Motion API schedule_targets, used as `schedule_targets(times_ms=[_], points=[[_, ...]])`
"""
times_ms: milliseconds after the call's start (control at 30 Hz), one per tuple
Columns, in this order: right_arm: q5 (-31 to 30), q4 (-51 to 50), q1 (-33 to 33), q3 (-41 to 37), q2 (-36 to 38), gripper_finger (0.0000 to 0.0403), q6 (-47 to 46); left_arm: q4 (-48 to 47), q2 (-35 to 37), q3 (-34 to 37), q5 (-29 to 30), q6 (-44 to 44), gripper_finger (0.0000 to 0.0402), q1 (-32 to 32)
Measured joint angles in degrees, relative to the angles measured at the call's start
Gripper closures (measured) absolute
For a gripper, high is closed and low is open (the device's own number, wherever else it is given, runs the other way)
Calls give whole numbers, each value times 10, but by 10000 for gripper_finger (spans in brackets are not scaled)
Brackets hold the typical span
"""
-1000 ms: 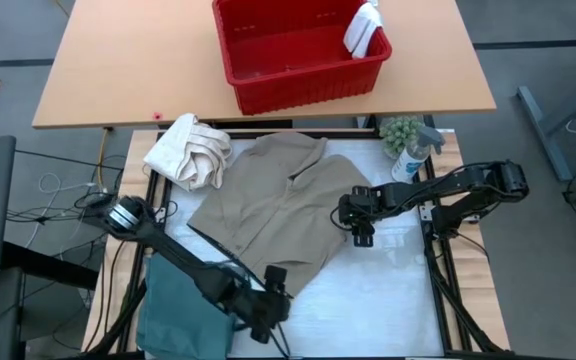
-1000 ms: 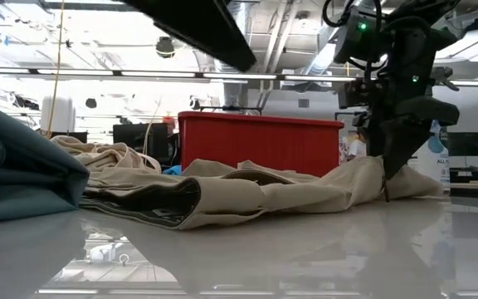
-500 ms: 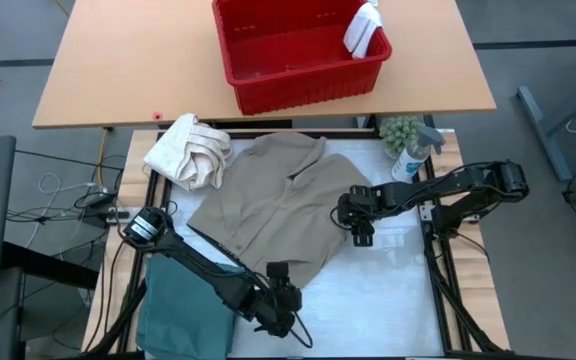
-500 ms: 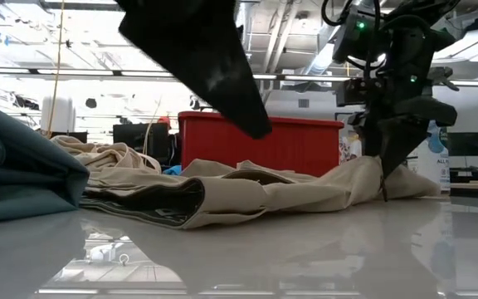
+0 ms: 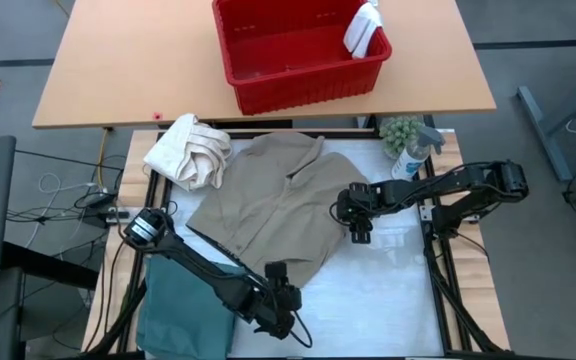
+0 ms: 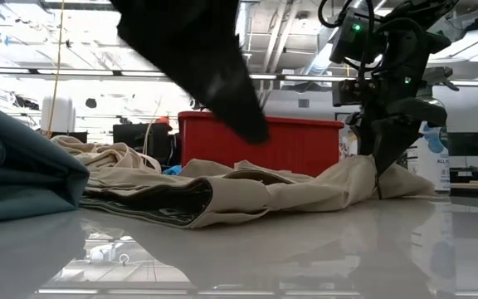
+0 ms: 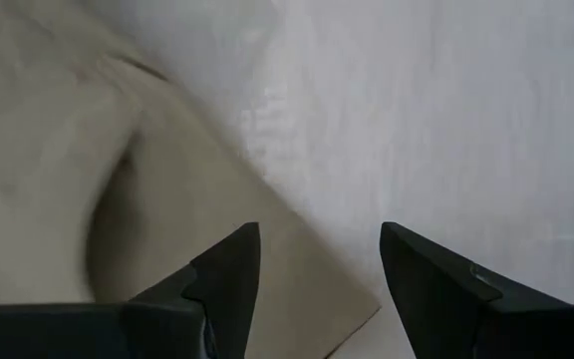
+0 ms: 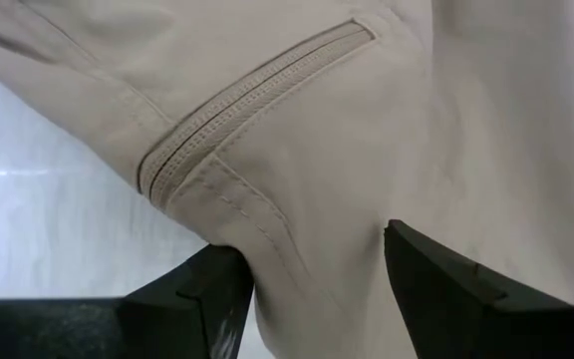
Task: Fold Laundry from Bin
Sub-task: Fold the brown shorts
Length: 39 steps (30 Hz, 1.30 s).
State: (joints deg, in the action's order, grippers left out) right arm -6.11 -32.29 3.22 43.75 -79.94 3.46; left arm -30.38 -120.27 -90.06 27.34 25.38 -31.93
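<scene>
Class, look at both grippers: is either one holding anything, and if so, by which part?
The right gripper is part open at the tan trousers' right-hand edge, holding nothing, near a zipped pocket. The left gripper is open over the trousers' near corner, holding nothing.

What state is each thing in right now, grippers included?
Khaki trousers: spread rumpled on the white table, unfolded.
Teal garment: folded, at the near left corner.
White towel: bunched at the far left edge.
Red bin: nearly empty, a small white cloth draped on its rim.
Spray bottle: upright.
Left gripper: open, above the trousers' near corner.
Right gripper: jaws around the trousers' right edge.
</scene>
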Motion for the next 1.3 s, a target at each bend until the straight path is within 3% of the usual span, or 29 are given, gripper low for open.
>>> schedule_targets(times_ms=[167,367,800,933,1133,1233,1300], points=[[0,-1,-2,0,0,160,-4,-9,-31,-15,-30,2,203,-1],[0,3,-2,0,0,160,-4,-64,-37,-28,-11,40,203,-1],[5,7,-2,0,0,160,-23,-73,-67,-32,-51,57,204,-3],[17,9,-2,0,0,169,-27,-125,-67,-40,-49,107,225,-2],[17,-1,-2,0,0,232,-36,-163,-67,-43,-44,133,328,-2],[17,-8,-2,0,0,292,-37,-168,-67,-42,-41,139,385,-1],[17,-9,-2,0,0,345,-36,-168,-67,-42,-38,147,391,-1]])
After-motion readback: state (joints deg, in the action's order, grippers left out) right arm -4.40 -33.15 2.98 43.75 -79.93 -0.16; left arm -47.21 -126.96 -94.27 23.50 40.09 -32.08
